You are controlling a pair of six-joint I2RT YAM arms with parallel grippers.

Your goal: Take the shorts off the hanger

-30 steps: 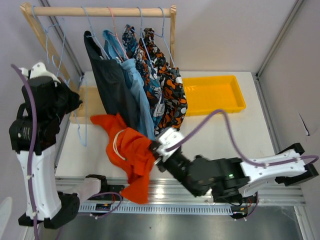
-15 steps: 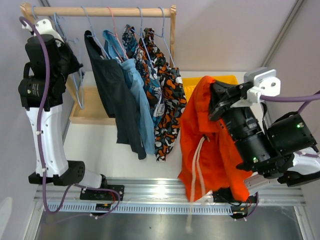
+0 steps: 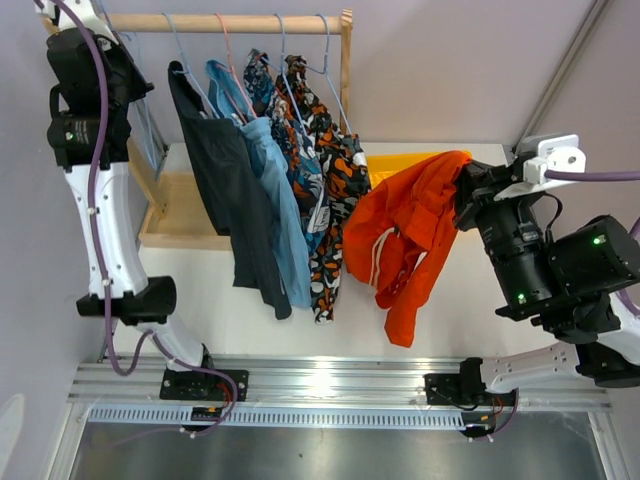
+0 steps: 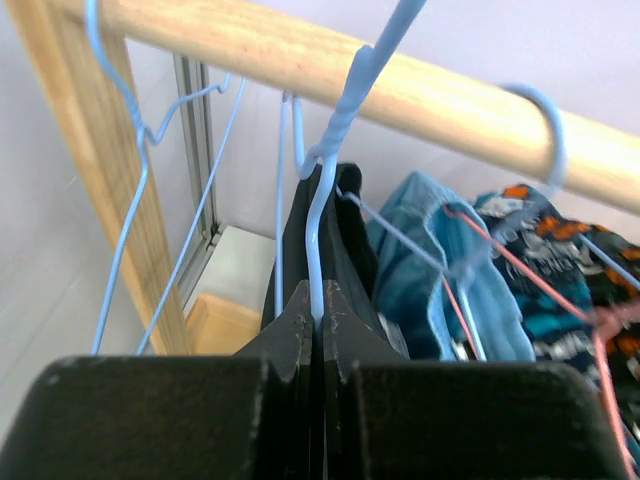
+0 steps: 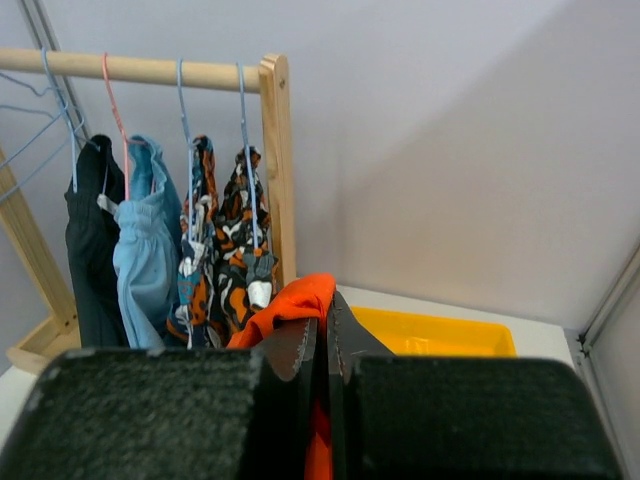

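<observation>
No text, label, brand, number or sign is readable in any view.

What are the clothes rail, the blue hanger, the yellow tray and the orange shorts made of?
Clothes rail: pale bare wood, grain showing.
Blue hanger: thin smooth wire, probably coated metal.
Yellow tray: smooth moulded rim, likely plastic.
Orange shorts: soft matte fabric, drooping in folds.
</observation>
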